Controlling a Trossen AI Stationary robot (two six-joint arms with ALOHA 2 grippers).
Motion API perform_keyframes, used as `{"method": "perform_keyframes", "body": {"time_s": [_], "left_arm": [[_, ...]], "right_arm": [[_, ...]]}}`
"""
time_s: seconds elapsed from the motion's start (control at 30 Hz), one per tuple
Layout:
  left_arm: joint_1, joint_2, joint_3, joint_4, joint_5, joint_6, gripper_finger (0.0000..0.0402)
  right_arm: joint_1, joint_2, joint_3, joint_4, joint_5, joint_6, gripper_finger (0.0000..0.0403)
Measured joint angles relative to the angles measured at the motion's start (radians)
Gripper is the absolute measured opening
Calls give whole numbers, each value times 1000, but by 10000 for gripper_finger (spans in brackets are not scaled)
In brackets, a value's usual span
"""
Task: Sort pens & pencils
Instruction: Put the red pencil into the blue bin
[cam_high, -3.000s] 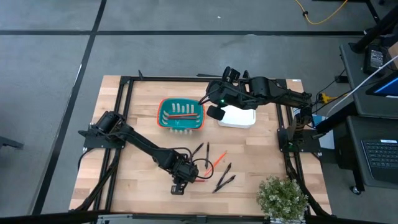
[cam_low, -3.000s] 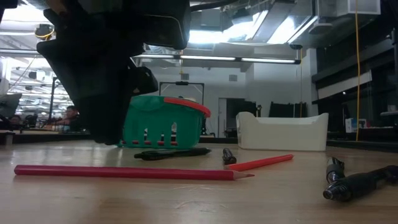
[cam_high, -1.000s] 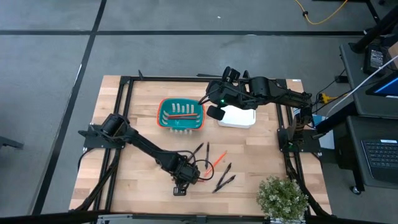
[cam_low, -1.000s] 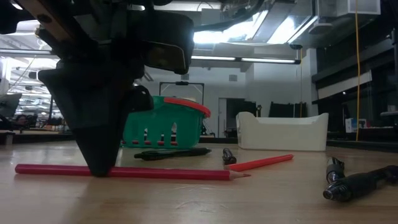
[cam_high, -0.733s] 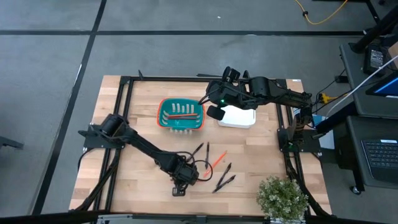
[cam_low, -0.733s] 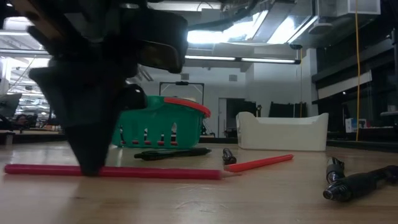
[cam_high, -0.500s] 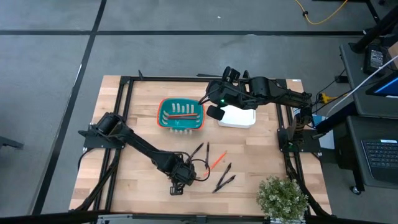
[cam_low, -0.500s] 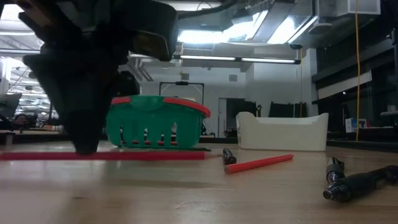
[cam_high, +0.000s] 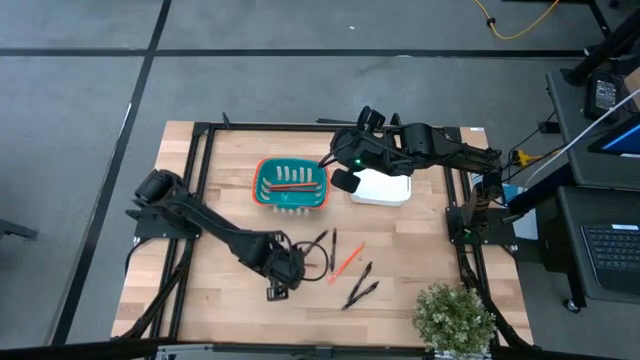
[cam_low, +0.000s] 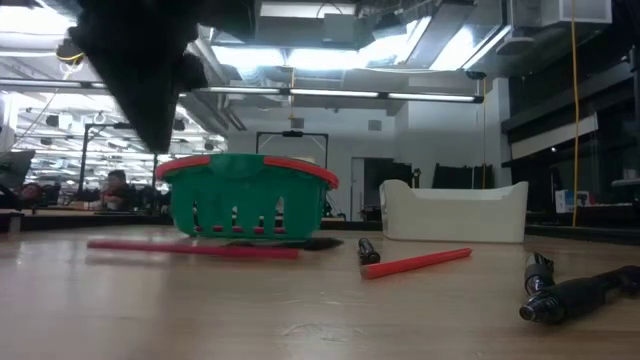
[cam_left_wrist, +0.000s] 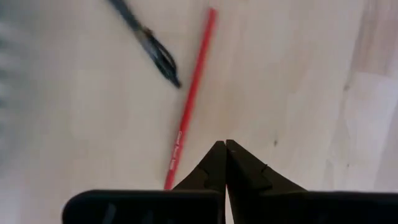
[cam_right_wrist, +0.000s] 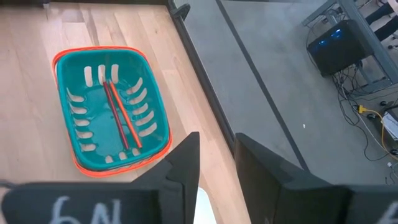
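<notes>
My left gripper (cam_high: 280, 268) is shut and hangs above the table's near middle; the low view shows its tip (cam_low: 150, 140) well clear of the wood. Below it a red-orange pencil (cam_left_wrist: 189, 102) lies flat on the table (cam_low: 190, 248), next to a black pen (cam_left_wrist: 149, 43). Another pencil (cam_high: 347, 260) and several black pens (cam_high: 362, 283) lie to the right. My right gripper (cam_high: 345, 180) is open and hovers between the teal basket (cam_high: 290, 183) and the white bin (cam_high: 383, 187). Two pencils (cam_right_wrist: 121, 115) lie in the basket.
A potted plant (cam_high: 455, 315) stands at the table's near right corner. A black frame (cam_high: 200, 135) runs around the table's edges. Bare wood (cam_high: 220, 290) lies left of my left gripper. In the low view a person (cam_low: 115, 185) sits far behind the table.
My left gripper has moved toward the table's far edge with its tip on the pencil, then risen clear of it. The pencil has slid along the table to the left and toward the basket, and now lies flat beside a black pen. My right arm has kept still.
</notes>
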Motion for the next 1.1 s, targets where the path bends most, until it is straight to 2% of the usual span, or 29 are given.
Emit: {"method": "perform_keyframes", "body": {"time_s": [0.13, 0.43, 0.53, 0.8, 0.9, 1.1], "left_arm": [[3, -45, 1, -13, -31, -14, 0], [11, -13, 1, -33, -29, 20, 7], [23, 20, 1, -32, 8, 42, 18], [56, 70, 1, -29, 13, 89, 54], [73, 69, -20, 12, 14, 96, 60], [91, 69, -95, 80, 83, 96, 61]], "right_arm": [[0, 0, 0, 0, 0, 0, 102], [0, 0, 0, 0, 0, 4, 102], [0, 0, 0, 0, -1, 4, 102], [0, 0, 0, -1, -1, 4, 102], [1, 0, 0, -1, -2, 6, 102], [0, 0, 0, -3, -2, 5, 102]]}}
